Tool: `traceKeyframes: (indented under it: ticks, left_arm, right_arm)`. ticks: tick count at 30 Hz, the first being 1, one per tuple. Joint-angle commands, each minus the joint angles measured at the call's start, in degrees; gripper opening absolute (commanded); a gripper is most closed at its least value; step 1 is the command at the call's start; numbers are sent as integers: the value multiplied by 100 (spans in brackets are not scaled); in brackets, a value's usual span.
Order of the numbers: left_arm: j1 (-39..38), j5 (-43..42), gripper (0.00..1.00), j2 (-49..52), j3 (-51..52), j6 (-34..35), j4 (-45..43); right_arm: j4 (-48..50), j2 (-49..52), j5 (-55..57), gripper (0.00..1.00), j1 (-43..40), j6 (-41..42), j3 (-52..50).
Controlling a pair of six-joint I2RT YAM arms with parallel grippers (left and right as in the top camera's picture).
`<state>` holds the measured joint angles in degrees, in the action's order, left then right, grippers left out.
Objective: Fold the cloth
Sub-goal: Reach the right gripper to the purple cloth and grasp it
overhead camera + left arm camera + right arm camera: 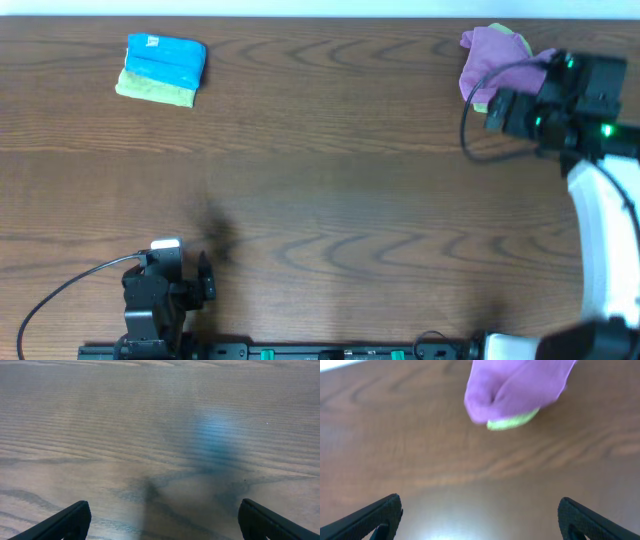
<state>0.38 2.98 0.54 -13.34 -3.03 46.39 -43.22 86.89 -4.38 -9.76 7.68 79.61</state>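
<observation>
A crumpled purple cloth lies on a yellow-green cloth at the far right of the table. In the right wrist view the purple cloth sits ahead of my jaws, with a yellow-green edge under it. My right gripper is open and empty, with bare table between its fingers; in the overhead view it sits just to the right of the pile. My left gripper is open and empty over bare wood near the front edge, also seen from overhead.
A folded blue cloth lies on a folded yellow-green cloth at the far left. A black cable loops from the right arm beside the purple pile. The brown wooden table spans the view.
</observation>
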Motion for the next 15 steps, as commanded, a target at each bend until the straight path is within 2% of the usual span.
traceKeyframes:
  ticks: [1,10,15]
  left_arm:
    - [35,-2,95,-33,232,-66,225]
    - [35,-2,95,-33,232,-66,223]
    - [35,-2,95,-33,232,-66,223]
  right_arm:
    - [278,446,-160,99,-264,-55,542]
    - [782,721,-398,99,-415,-131,710]
    - [778,721,-96,99,-420,-133,691]
